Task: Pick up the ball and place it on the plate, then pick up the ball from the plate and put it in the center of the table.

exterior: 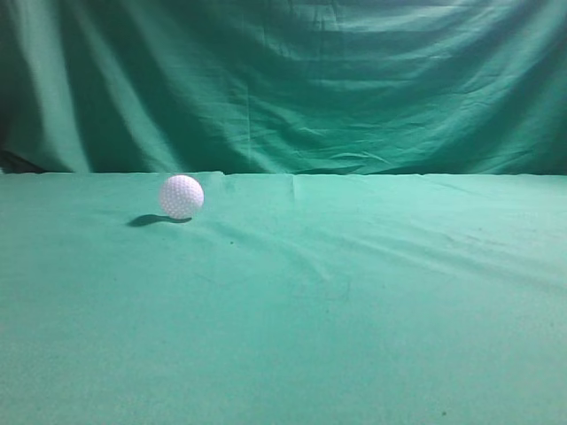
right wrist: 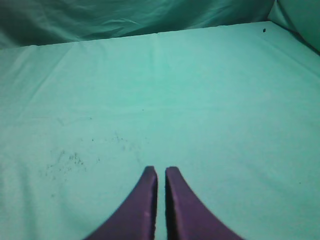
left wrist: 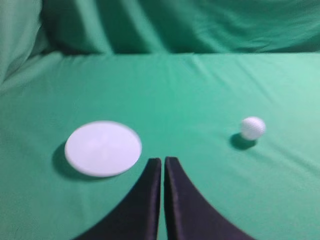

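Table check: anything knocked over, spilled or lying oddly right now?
Nothing stands out. The ball sits alone on the green table, apart from the flat, bare white plate. Only faint dark specks mark the cloth.

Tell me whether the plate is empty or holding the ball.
Empty. The plate lies bare in the left wrist view, with the ball on the table to its right.

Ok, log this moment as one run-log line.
ball: on table, right of plate, apart | plate: empty | left tool: shut, holding nothing | right tool: shut, holding nothing
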